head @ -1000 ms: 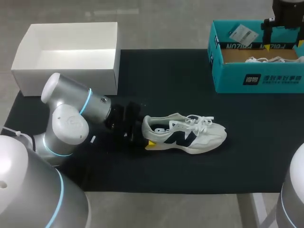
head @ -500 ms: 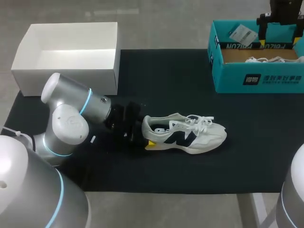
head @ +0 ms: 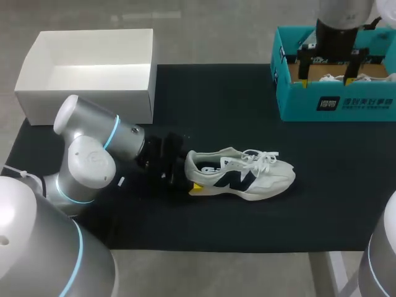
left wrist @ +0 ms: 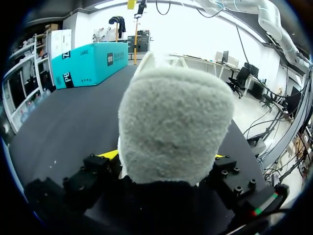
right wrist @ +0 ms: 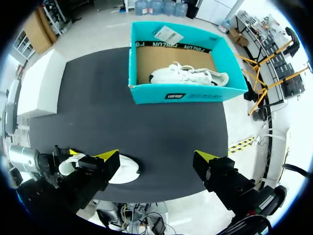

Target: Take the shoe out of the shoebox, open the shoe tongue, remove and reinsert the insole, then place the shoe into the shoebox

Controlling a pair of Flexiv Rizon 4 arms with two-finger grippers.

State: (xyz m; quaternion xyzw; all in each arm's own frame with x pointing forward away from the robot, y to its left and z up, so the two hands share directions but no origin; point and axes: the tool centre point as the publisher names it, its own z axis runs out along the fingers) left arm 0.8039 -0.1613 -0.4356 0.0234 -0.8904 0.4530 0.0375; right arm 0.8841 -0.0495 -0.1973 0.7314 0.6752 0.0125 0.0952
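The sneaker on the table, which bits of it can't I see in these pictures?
Insole: in the head view the opening of the sneaker shows only part of it.
Heel end: head view, the left gripper covers a small part of it.
Toe and laces: left wrist view, the fuzzy heel fills the picture.
Most of it: right wrist view, the right gripper stands in front.
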